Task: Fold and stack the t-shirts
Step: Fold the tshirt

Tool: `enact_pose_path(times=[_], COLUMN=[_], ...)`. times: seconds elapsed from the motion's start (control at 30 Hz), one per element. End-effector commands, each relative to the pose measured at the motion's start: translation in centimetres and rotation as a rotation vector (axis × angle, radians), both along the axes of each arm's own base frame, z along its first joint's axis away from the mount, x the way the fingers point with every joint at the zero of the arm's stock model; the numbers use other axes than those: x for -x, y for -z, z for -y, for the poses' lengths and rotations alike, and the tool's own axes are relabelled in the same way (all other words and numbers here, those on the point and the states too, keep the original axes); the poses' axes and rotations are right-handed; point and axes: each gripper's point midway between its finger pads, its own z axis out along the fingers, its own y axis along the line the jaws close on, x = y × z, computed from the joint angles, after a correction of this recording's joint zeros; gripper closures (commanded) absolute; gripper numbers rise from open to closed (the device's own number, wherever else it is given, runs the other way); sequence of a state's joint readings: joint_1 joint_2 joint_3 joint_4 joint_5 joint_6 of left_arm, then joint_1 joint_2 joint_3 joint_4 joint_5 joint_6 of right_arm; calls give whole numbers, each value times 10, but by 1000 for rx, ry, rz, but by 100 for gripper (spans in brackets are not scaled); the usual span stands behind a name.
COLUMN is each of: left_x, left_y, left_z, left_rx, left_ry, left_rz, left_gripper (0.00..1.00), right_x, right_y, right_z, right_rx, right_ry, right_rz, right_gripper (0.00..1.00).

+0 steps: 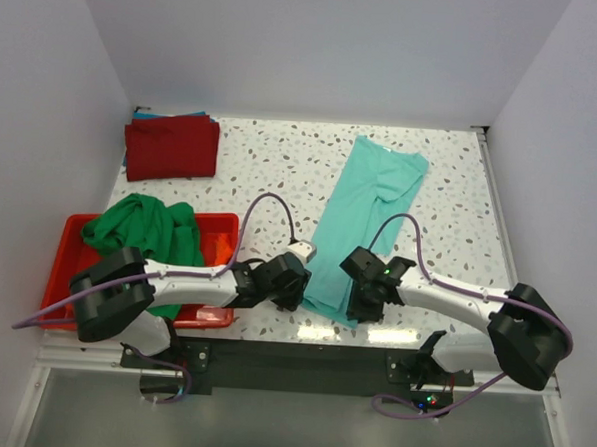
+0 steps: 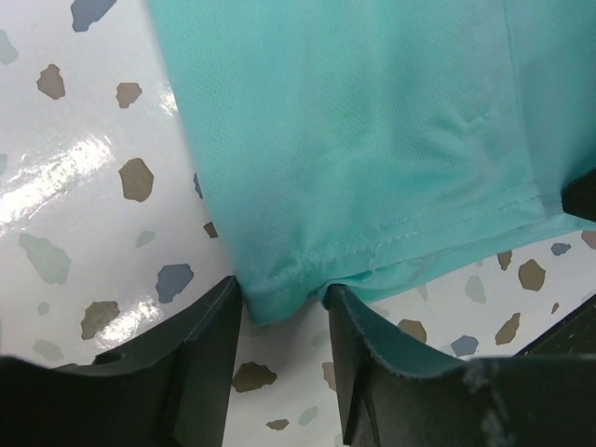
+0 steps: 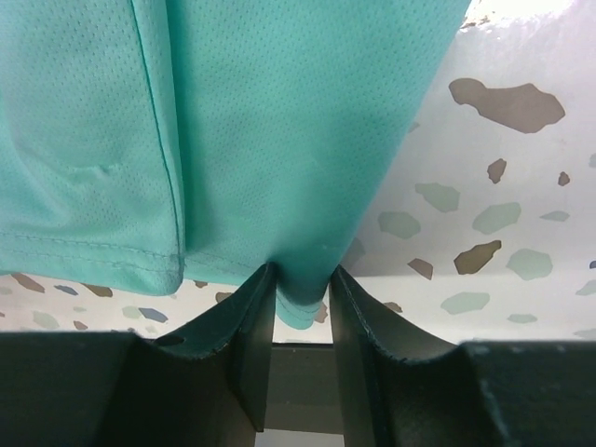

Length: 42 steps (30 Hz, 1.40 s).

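The teal t-shirt [image 1: 369,207] lies folded into a long strip on the speckled table, running from the far right towards the near middle. My left gripper [image 1: 293,283] is at its near left corner. In the left wrist view [image 2: 282,298] that hem corner [image 2: 279,289] sits pinched between the fingertips. My right gripper [image 1: 360,292] is at the near right corner. In the right wrist view [image 3: 303,284] the cloth [image 3: 279,140] bunches into the narrow gap between its jaws. A folded dark red t-shirt [image 1: 172,147] lies at the far left on a blue one [image 1: 144,112]. An orange cloth is in view in the red bin.
A red plastic bin [image 1: 66,261] stands at the near left beside the left arm, with a crumpled bright green t-shirt [image 1: 148,231] in it. White walls enclose the table on three sides. The table's near edge is just behind both grippers.
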State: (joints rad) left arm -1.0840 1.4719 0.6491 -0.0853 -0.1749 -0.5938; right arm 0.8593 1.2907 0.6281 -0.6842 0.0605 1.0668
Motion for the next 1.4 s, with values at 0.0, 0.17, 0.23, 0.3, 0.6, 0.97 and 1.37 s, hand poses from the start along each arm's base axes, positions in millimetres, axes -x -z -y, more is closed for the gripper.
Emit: enact_pose_path(times=[0.0,0.17,0.23,0.3,0.6,0.97,1.37], left_x=[-3,2,0,-1,5,9,21], left_y=[-6,1,2,4,7,9,1], left_z=[16,20,17,6,-27,-38,-44], left_rx=[44,24,-3,-48,-95,-141,-180], left_ry=[4,24,11,-21,-123,-161,-156], left_rz=[18,13,17,21,13,26,17], left_gripper=[54,82,97,100,100,100,53], right_x=[4,8,10,13,19,25,26], right_y=[0,-2,-4,-4,-5,-7,-5], right_z=[10,19,23,27,39,49,53], right_rx=[36,55,55,61,97,117,154], right_ry=[23,43,50,60,81,98,84], right_rz=[0,6,10,11,1,-2,-17], right_gripper=[67,76,96,100,100,100,100])
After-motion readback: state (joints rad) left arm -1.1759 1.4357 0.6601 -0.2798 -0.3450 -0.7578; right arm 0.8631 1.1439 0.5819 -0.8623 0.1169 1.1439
